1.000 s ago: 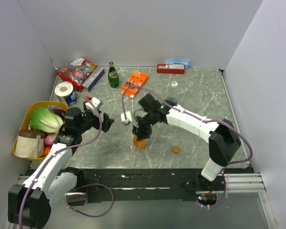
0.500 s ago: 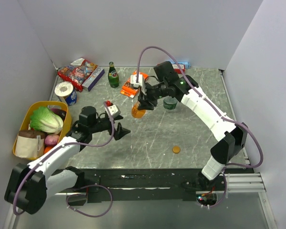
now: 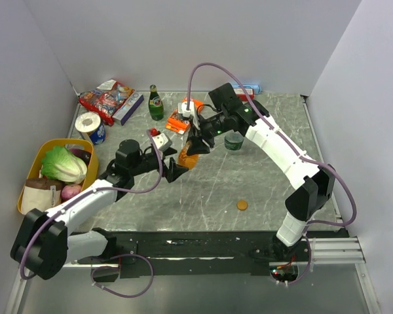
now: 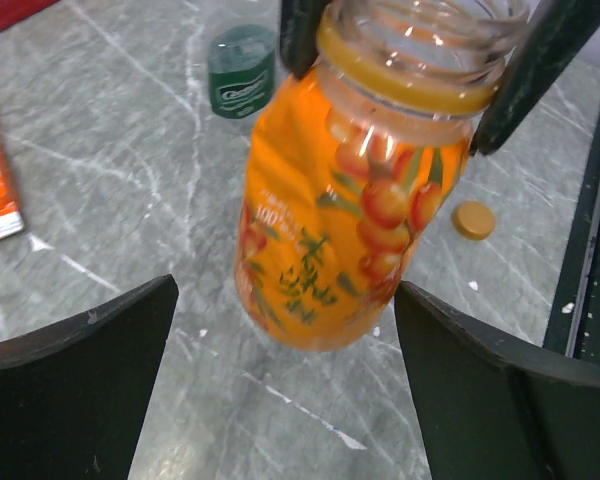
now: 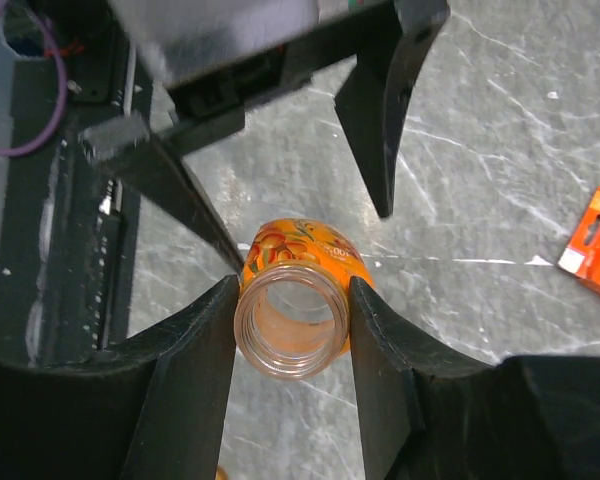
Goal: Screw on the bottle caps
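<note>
My right gripper [image 3: 196, 142] is shut on the neck of the orange bottle [image 3: 189, 158] and holds it tilted above the table. In the right wrist view the gripper [image 5: 290, 305] clamps the bottle's open, capless mouth [image 5: 290, 350]. My left gripper [image 3: 173, 170] is open, just left of and below the bottle. In the left wrist view its jaws [image 4: 290, 390] stand wide on either side of the bottle's base [image 4: 345, 230] without touching it. The dark green bottle [image 3: 234, 141] stands behind it, also in the left wrist view [image 4: 242, 85]. The orange-brown cap [image 3: 242, 205] lies on the table, also in the left wrist view [image 4: 474, 219]. The whitish cap is hidden.
A yellow basket [image 3: 34, 171] with cabbage and groceries sits at the left edge. A tall green glass bottle [image 3: 156, 103], an orange packet [image 3: 177, 121], a snack bag [image 3: 105, 97], a blue-white can [image 3: 90, 125] and a red box [image 3: 234, 94] stand along the back.
My right gripper has carried the orange bottle from the near middle of the table up and back. My left arm has reached right until its open jaws flank the bottle's base.
</note>
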